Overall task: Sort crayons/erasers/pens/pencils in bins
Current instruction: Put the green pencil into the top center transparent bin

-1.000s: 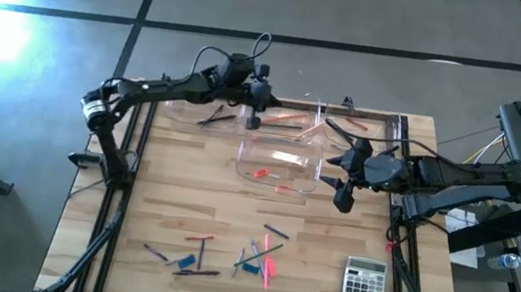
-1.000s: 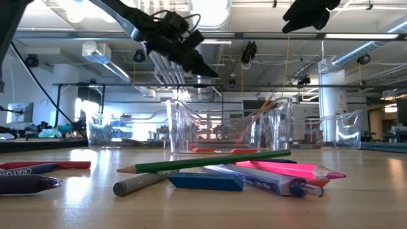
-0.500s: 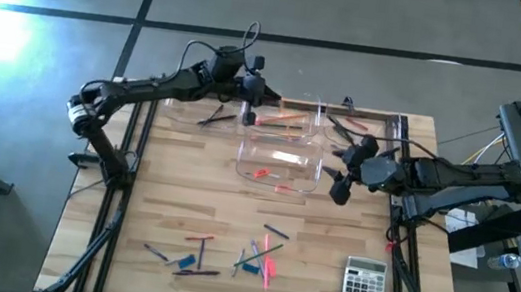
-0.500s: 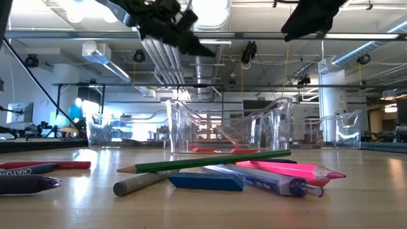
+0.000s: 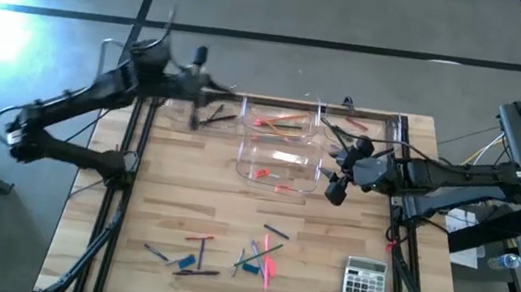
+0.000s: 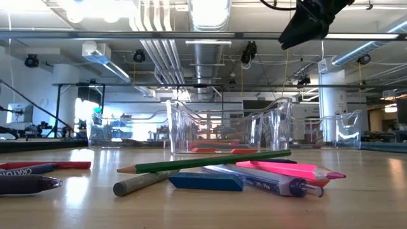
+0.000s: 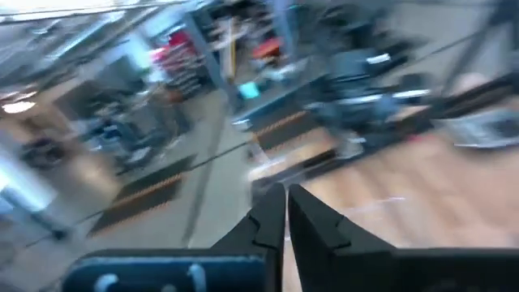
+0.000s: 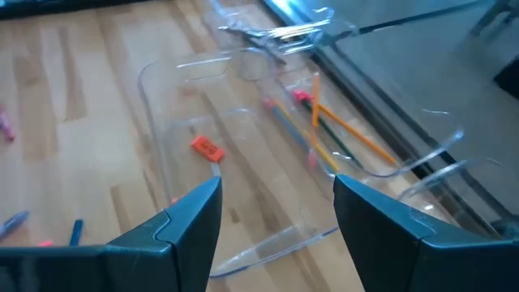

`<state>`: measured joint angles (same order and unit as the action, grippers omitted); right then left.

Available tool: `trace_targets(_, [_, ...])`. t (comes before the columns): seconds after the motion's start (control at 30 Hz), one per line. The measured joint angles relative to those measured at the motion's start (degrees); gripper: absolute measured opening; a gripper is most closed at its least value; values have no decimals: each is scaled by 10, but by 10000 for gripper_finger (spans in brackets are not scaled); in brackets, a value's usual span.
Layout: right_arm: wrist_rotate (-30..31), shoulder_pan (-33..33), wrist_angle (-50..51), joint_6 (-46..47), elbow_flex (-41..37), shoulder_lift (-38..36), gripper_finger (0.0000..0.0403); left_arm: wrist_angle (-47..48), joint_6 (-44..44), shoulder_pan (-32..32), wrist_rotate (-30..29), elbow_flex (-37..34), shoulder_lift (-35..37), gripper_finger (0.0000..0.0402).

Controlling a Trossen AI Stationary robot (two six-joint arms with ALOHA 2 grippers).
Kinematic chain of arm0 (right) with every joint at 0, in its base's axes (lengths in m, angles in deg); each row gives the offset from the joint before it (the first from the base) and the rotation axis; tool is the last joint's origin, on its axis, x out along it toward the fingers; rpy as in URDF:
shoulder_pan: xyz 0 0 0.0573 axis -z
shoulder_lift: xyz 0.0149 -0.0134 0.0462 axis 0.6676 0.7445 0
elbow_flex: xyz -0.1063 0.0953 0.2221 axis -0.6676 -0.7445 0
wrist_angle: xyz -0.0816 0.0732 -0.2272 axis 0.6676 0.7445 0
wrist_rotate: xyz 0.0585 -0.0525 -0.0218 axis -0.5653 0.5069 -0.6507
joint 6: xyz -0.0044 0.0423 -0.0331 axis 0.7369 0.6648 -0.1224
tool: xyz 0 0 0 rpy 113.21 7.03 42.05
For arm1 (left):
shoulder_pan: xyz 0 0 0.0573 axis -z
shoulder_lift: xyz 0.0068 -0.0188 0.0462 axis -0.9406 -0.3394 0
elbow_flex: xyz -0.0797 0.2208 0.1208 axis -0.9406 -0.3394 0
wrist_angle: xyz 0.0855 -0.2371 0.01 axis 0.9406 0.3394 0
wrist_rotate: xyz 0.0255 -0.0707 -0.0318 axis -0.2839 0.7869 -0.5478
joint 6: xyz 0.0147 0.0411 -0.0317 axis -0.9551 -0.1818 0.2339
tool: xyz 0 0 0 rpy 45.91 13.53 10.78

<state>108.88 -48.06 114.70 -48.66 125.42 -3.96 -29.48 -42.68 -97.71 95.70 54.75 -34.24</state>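
Bins (image 5: 278, 164) under R gripper (image 5: 337, 184), fingers wide

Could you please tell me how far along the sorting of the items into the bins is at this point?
Done: pencils lie in a far bin, and red erasers in the middle bin. In hand: nothing; the left claw is shut and empty at the far edge, and the right claw hangs open beside the middle bin. Left: the loose pile and sticks near the front.

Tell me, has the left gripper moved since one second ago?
Yes. In the high view the left gripper, shut, was over the far middle bin and has swung left, now over the table's far edge.
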Motion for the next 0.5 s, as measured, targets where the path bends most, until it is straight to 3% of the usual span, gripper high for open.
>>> trace_targets(0.07, [-12,0,0,-6,0,4,224,56,11,15,33,-16,33,21])
trace_targets(0.17, [-16,0,-3,-18,0,9,224,149,52,55,31,-43,67,70])
trace_targets(0.33, [-31,0,-11,-26,0,8,224,237,133,163,-55,-93,100,170])
trace_targets(0.5, [-129,-7,-36,-32,0,12,224,240,216,306,-163,-149,107,216])
